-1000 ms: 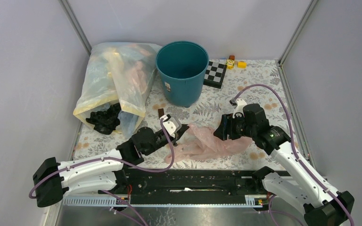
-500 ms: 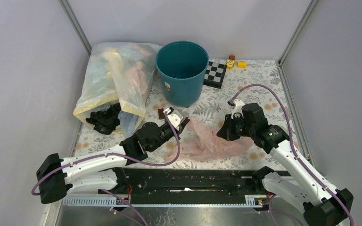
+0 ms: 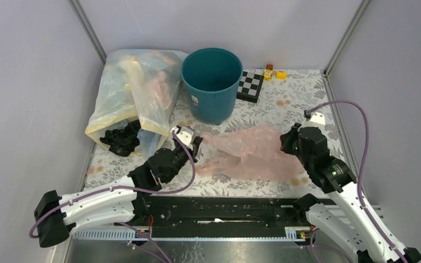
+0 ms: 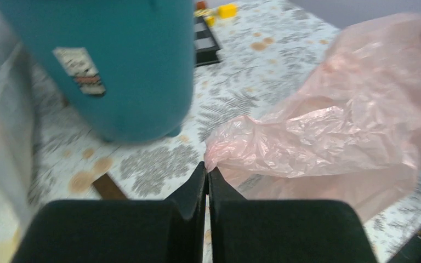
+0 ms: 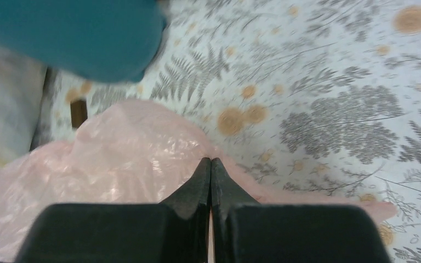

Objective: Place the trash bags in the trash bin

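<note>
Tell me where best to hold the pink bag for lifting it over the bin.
By its two opposite ends, coming in from the sides. The pink bag is limp film hanging between the two grippers, so a bunched edge is all a pinch can catch. The left gripper is shut on its left corner, the right gripper on its right edge.
</note>
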